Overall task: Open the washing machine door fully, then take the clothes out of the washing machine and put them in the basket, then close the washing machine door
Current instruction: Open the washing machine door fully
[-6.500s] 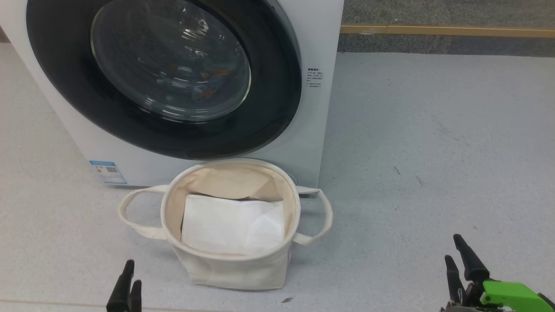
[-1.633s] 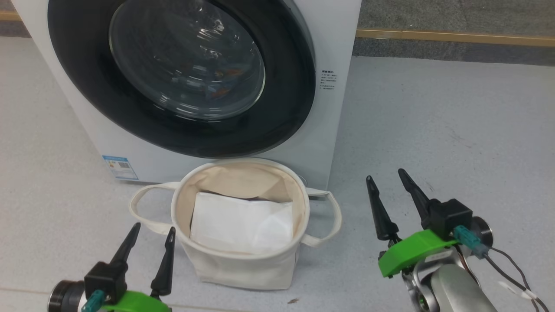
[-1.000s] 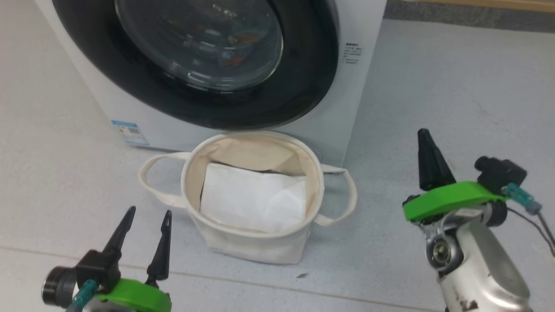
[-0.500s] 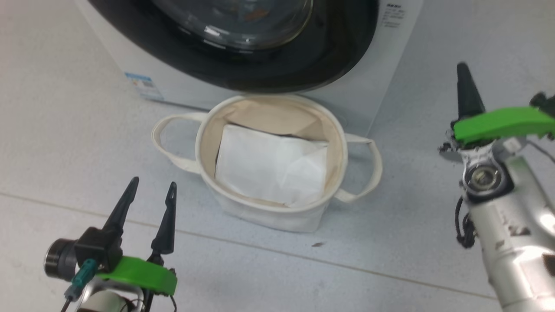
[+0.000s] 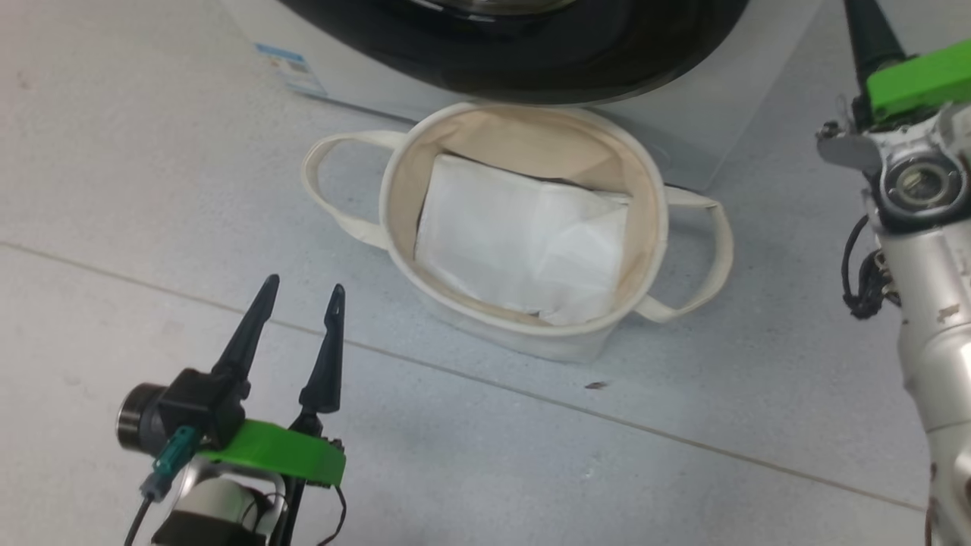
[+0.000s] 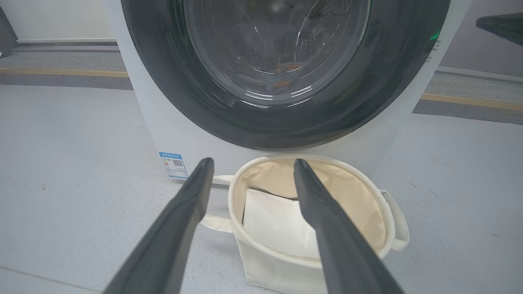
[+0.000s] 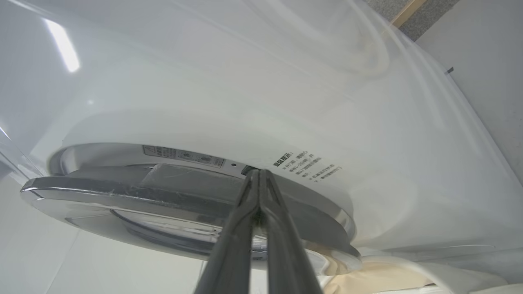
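Observation:
The washing machine [image 6: 151,122] stands ahead with the washing machine door [image 6: 171,94] lying against its front. Through the glass the clothes [image 6: 282,77] show as a few orange spots low in the drum. The basket [image 5: 389,205] sits on the floor under the door. My right gripper [image 7: 258,173] is shut on nothing, its tips at the door's right edge where the rim [image 7: 163,192] meets the white front. One of its fingers [image 5: 868,34] rises at the top right of the head view. My left gripper [image 5: 305,287] hangs open left of and nearer than the basket.
A plain white sheet [image 5: 523,235] lies in the basket. A small blue label [image 5: 292,67] marks the machine's lower left corner. Grey floor runs all around, with a seam line [image 5: 531,394] crossing in front of the basket.
The head camera has tilted down and turned. My right gripper, shut since a second ago, has risen and reached forward to the door's right edge. The left gripper has stayed open and low.

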Motion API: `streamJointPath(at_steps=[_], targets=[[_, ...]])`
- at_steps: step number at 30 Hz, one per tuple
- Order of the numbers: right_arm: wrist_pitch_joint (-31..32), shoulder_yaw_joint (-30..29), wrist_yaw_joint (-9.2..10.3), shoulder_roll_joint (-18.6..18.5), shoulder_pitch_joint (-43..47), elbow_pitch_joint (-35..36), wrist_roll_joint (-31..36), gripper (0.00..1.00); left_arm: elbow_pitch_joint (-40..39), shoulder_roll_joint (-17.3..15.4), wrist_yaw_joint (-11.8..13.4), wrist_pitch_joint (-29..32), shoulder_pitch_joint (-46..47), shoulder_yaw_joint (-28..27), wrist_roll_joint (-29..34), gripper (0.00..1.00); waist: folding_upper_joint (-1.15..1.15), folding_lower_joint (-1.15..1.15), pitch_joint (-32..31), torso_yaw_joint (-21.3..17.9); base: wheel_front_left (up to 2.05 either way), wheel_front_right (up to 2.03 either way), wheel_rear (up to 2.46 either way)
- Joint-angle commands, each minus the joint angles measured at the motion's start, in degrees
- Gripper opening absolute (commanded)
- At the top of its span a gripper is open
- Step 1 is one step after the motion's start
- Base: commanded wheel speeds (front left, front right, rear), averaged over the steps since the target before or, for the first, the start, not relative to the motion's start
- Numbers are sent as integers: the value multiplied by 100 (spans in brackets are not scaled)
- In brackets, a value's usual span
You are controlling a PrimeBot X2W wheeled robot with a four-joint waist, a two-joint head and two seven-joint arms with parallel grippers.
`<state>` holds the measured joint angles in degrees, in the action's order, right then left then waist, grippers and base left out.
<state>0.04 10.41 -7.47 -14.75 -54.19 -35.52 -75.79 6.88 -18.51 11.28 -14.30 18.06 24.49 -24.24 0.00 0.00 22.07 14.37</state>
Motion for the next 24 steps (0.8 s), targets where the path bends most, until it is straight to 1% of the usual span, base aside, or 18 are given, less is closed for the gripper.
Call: streamJointPath(at_steps=[1, 6, 16, 24], targets=[[99, 82, -2, 5, -239, 131, -111, 0, -111, -88, -36, -69, 180, -304, 73, 100, 0, 0, 91, 106, 0, 0, 0], [489, 149, -2, -41, -584, -14, -509, 0, -66, 120, -177, -69, 181, -450, 231, 100, 0, 0, 201, 236, 0, 0, 0], [587, 227, -2, -145, -1006, -228, -689, 0, -7, 373, -386, -70, 149, -649, 445, 100, 0, 0, 285, 394, 0, 0, 0], [814, 311, -2, -279, -1290, -549, -791, 0, 60, 563, -541, -70, 60, -785, 588, 100, 0, 0, 308, 546, 0, 0, 0]])
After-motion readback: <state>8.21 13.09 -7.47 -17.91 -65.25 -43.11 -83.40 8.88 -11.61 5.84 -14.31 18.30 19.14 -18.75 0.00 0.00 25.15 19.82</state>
